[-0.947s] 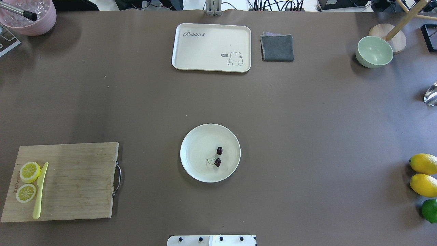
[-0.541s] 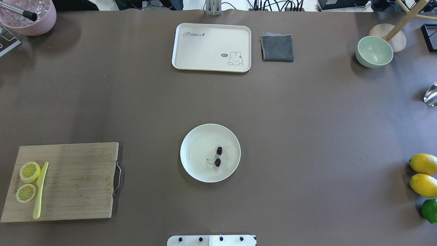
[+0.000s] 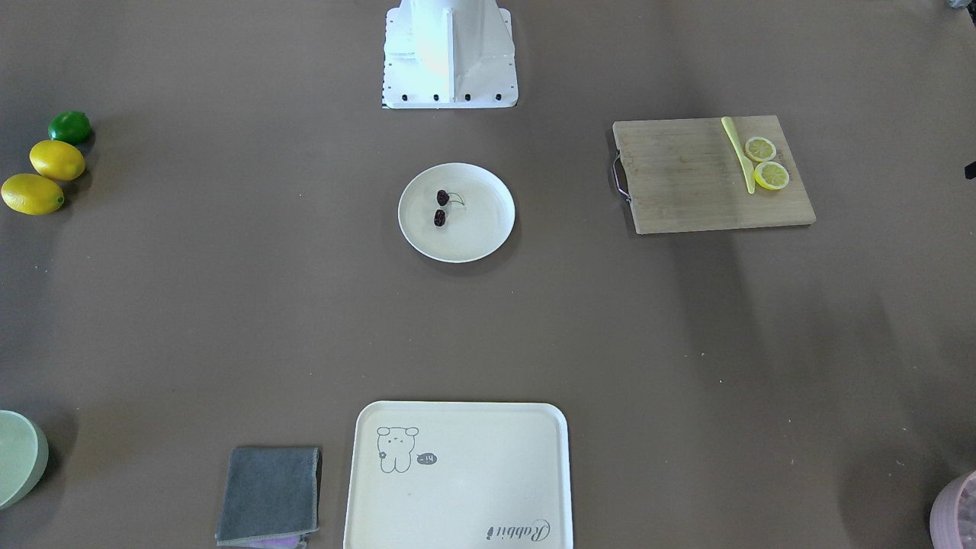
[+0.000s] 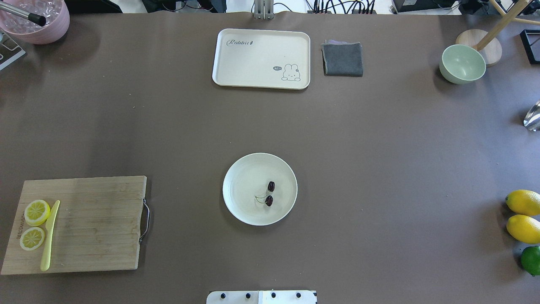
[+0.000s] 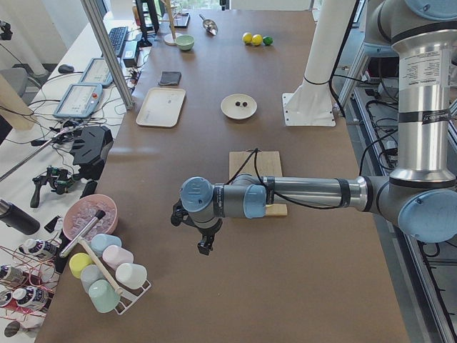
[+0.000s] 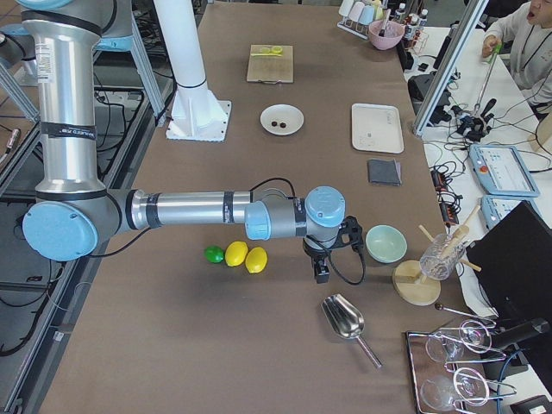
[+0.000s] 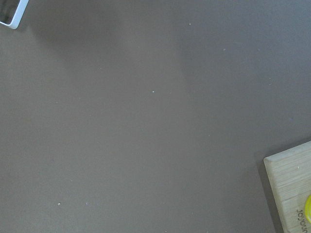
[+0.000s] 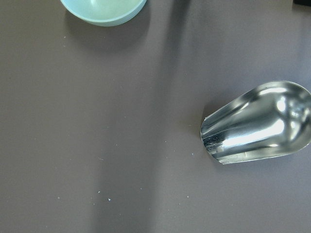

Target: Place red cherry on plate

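No change since the earlier overhead frames: the red cherry (image 4: 270, 193) and the plate (image 4: 242, 177) lie where they lay, and no arm has entered that view.

**Task item.** The red cherry rests inside the plate, slightly toward the robot's right of the plate's centre. Both fruits are clear of the rim and the stem curves toward the centre.

**Grippers.**
- The left gripper (image 5: 204, 248) hangs over bare table at the robot's left end, beyond the cutting board (image 4: 97, 223) and well apart from the plate.
- The right gripper (image 6: 321, 274) hangs at the opposite end, between the lemons (image 4: 523, 202) and the green bowl (image 4: 463, 63), near the metal scoop (image 8: 257, 124). It is also well apart from the plate.
- Each gripper shows only in a side view, so it cannot be told whether the fingers are parted or together.

**Clearance.** The plate sits mid-table, just ahead of the robot base (image 4: 261, 297), with bare brown surface on every side. The tray (image 4: 261, 58) and grey cloth (image 4: 342, 59) lie near the far edge. The cutting board carries two lemon slices (image 4: 37, 212) and a yellow knife (image 4: 49, 235).

**Limits of view.**
- Neither wrist camera shows its own fingers.
- The left wrist view shows only one corner of the cutting board.
- The right wrist view cuts off the scoop and the bowl.
- The overhead view crops the lime (image 4: 530, 259).
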`<state>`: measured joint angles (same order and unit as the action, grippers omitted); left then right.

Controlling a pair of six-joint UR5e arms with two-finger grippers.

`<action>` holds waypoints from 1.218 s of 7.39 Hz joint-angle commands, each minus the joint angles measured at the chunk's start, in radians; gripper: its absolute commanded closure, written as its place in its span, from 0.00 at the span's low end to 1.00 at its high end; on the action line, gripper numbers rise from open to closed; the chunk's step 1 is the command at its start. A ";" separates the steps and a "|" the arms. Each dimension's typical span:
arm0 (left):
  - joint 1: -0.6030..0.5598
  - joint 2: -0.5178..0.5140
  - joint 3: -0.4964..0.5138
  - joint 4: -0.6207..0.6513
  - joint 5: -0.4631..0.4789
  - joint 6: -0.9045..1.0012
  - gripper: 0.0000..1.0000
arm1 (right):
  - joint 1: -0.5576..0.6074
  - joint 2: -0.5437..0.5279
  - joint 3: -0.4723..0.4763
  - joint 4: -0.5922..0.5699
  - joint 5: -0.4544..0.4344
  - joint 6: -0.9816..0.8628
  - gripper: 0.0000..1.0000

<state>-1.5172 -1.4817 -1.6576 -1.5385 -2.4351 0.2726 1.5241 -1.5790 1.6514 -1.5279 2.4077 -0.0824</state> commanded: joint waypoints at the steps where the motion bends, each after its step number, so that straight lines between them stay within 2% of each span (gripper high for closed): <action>1: 0.000 0.000 0.008 0.001 -0.001 0.000 0.02 | 0.016 0.007 0.002 -0.023 -0.010 0.000 0.00; 6: -0.001 -0.005 -0.008 0.000 0.002 -0.001 0.02 | 0.031 0.005 0.007 -0.021 -0.015 -0.003 0.00; 7: -0.003 -0.003 -0.011 -0.003 0.007 0.002 0.02 | 0.031 0.002 0.008 -0.020 -0.027 -0.003 0.00; 8: -0.011 0.000 -0.011 -0.034 0.016 0.000 0.02 | 0.031 0.004 0.010 -0.020 -0.080 -0.005 0.00; 9: -0.021 0.001 -0.011 -0.046 0.016 0.000 0.02 | 0.031 0.002 0.010 -0.020 -0.085 -0.007 0.00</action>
<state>-1.5276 -1.4827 -1.6683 -1.5641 -2.4230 0.2732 1.5553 -1.5760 1.6604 -1.5480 2.3469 -0.0872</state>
